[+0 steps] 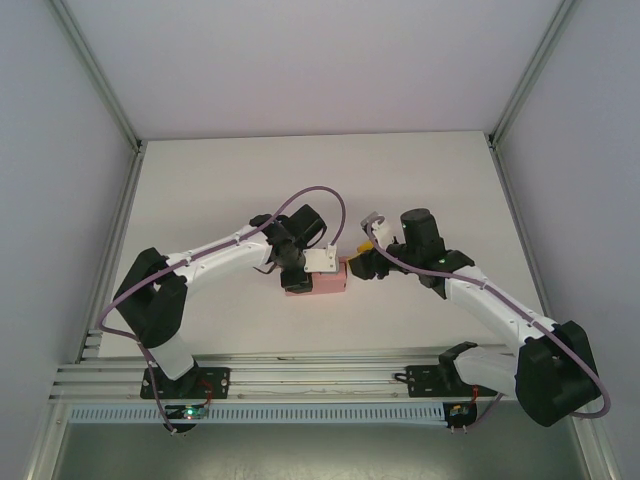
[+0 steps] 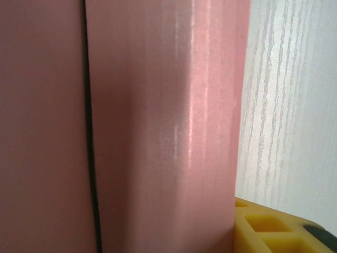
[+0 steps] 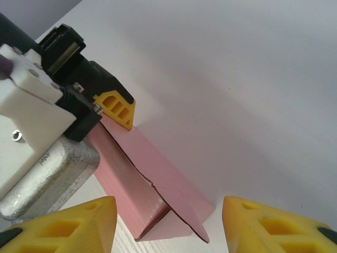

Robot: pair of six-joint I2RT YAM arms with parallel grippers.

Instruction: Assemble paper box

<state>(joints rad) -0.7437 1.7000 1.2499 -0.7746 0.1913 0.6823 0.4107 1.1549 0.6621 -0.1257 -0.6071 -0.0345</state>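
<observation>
paper box: plain pink, pale glossy sheen, thin dark seam line.
tabletop: white, faint grey wood-grain streaks.
right pincer: yellow fingers.
left pincer: yellow finger, black mount, white housing.
arms: white links, black joints.
cables: purple.

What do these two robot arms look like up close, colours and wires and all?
Both the left arm and the right arm have white links with chunky black joints. A thin purple cable loops along each. The fingers are yellow plastic wedges with moulded hollows. The left arm's wrist carries a white housing with screws and a dull silver casing.
</observation>
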